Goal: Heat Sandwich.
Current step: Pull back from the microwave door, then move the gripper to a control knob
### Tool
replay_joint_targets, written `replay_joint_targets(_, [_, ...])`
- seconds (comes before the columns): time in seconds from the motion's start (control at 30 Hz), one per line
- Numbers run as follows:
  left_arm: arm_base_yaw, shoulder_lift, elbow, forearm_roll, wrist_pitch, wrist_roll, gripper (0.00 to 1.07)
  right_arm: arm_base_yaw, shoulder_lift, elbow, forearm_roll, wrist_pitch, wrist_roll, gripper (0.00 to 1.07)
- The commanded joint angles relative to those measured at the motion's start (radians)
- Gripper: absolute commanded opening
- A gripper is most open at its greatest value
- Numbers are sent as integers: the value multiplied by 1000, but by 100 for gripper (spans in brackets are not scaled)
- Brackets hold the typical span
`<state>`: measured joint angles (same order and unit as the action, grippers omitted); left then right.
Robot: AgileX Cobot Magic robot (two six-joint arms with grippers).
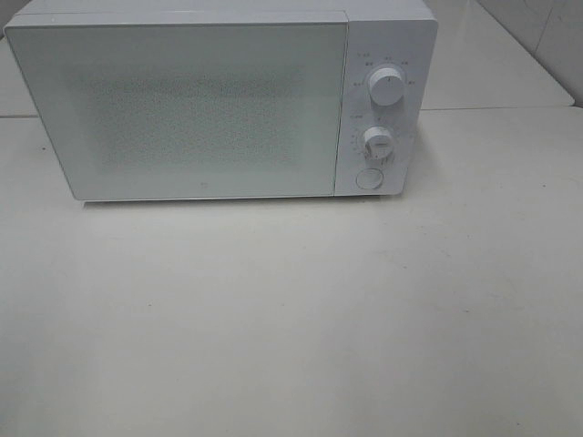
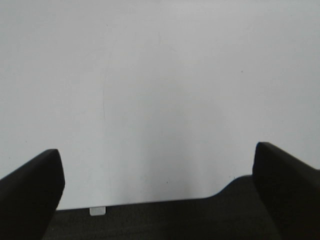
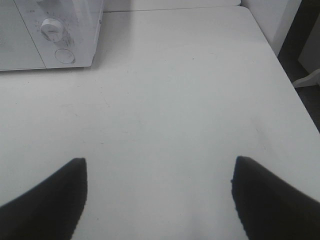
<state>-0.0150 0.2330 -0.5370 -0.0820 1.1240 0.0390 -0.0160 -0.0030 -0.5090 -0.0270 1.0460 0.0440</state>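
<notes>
1. Exterior high view shows no sandwich, and neither wrist view shows one either, so I cannot tell where it is.
2. A white microwave (image 1: 182, 109) stands at the far side of the white table (image 1: 291, 319). Its door (image 1: 178, 114) is shut, and the frosted panel shows nothing of the inside.
3. On the microwave's control strip, right of the door, sit an upper knob (image 1: 387, 86), a lower knob (image 1: 378, 141) and, lowest, a round button (image 1: 369, 178).
4. The left gripper (image 2: 156, 152) hangs over bare tabletop near the table's edge, with dark floor beyond that edge. Its black fingers (image 2: 30, 190) stand wide apart, with nothing between them. A small pale tab (image 2: 97, 210) sits just at the table's edge.
5. The right gripper (image 3: 160, 161) is also spread wide — its dark fingers (image 3: 270, 200) hold nothing and frame plain tabletop. Its camera catches the microwave's control corner well ahead, with the lower knob and the round button in sight.
</notes>
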Motion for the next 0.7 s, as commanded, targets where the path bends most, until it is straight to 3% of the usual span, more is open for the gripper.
replay_joint_targets(0.03, [3,-49,4,2,-11,-7,97,-7,-28,3,-1,-9,-2,76])
replay_joint_targets(0.23, [3,-149,44,19,-87,-6,97,-7,-28,3,-1,-9,-2,76])
replay_joint_targets(0.7, [3,-265,42,22,-88,-6,97,-7,-28,3,-1,-9,-2,76])
